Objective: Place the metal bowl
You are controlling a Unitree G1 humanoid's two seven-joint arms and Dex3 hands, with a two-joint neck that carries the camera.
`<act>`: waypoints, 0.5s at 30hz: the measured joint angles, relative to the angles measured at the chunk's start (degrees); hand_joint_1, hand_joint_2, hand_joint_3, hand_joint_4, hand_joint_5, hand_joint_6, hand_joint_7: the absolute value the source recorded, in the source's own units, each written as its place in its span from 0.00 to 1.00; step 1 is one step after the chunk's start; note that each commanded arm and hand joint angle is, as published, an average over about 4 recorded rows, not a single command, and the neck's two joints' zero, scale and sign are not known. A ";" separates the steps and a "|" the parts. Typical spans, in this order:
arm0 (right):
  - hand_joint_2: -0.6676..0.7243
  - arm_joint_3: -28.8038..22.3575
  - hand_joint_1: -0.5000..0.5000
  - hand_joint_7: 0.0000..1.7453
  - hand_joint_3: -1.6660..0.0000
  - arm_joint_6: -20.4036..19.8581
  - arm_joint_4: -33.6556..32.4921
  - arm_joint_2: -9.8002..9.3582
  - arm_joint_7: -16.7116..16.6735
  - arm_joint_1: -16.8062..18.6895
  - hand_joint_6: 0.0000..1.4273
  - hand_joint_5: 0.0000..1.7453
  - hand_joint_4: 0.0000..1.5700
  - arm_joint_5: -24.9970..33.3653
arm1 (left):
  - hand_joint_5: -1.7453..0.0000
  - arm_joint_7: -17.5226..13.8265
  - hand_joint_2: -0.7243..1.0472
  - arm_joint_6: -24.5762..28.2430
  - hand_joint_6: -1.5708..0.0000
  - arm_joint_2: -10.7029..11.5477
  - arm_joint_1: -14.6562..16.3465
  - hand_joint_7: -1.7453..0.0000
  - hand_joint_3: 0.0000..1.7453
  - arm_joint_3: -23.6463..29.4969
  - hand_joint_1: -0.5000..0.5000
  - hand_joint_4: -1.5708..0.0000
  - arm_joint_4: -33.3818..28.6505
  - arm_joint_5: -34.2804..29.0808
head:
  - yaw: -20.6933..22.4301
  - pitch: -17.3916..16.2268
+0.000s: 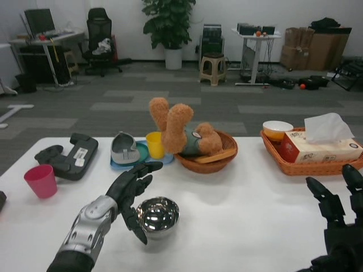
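The metal bowl (158, 216) stands upright on the white worktop (238, 209), lower left of centre. The left hand (134, 191) hovers beside its left rim, fingers spread, gripping nothing. The right hand (338, 218), lower right corner, is spread and empty.

Silver forearm (85, 226) with black cuff; black jointed hands (131, 190).
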 measured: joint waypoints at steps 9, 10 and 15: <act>0.95 -0.72 0.75 0.32 0.86 -0.01 -0.39 -0.02 0.00 0.20 0.00 0.39 0.25 0.00 | 1.00 -0.18 0.70 -2.95 0.85 0.15 4.18 0.64 0.07 2.00 0.00 1.00 -9.63 -15.25 | -1.97 2.46; 0.95 -0.73 0.75 0.32 0.87 -0.01 -0.40 -0.02 0.00 0.21 0.00 0.39 0.25 0.00 | 1.00 -0.22 0.70 -3.69 0.85 0.15 4.28 0.64 0.06 2.41 0.00 1.00 -9.93 -16.97 | -2.08 2.67; 0.95 -0.82 0.75 0.32 0.86 -0.01 -0.41 -0.02 0.00 0.23 0.00 0.39 0.25 0.00 | 1.00 -0.23 0.70 -7.95 0.84 0.22 4.40 0.61 0.05 4.79 0.00 1.00 -11.77 -23.84 | -2.64 3.39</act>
